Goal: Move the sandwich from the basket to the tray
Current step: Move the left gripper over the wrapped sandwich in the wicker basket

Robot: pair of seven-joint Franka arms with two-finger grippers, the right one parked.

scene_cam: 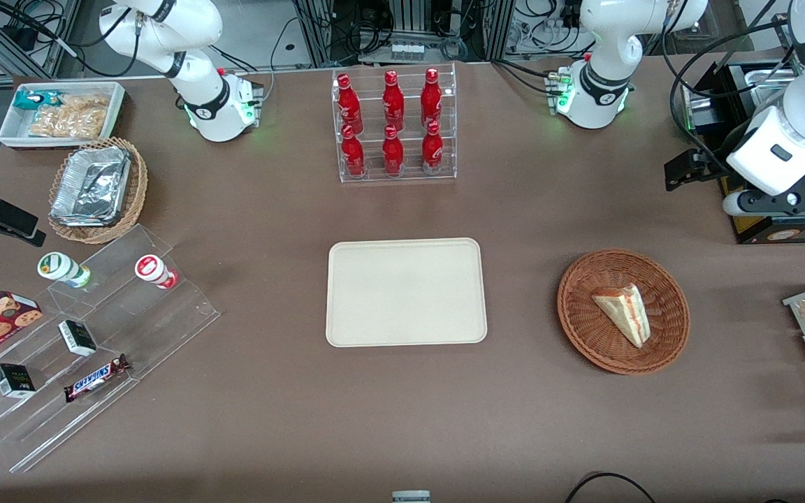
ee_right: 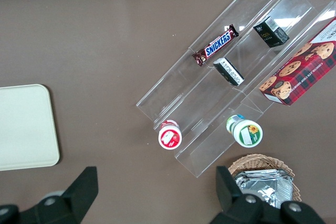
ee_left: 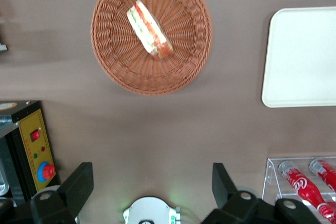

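The sandwich (scene_cam: 622, 313) lies in the basket (scene_cam: 584, 328), well apart from the bare tray (scene_cam: 406, 291). The tool (ee_left: 152, 182) hangs high above the worktop (scene_cam: 402, 419), fingers spread wide, holding nothing. The slick wrap and wedge shape could slip a narrow pinch.
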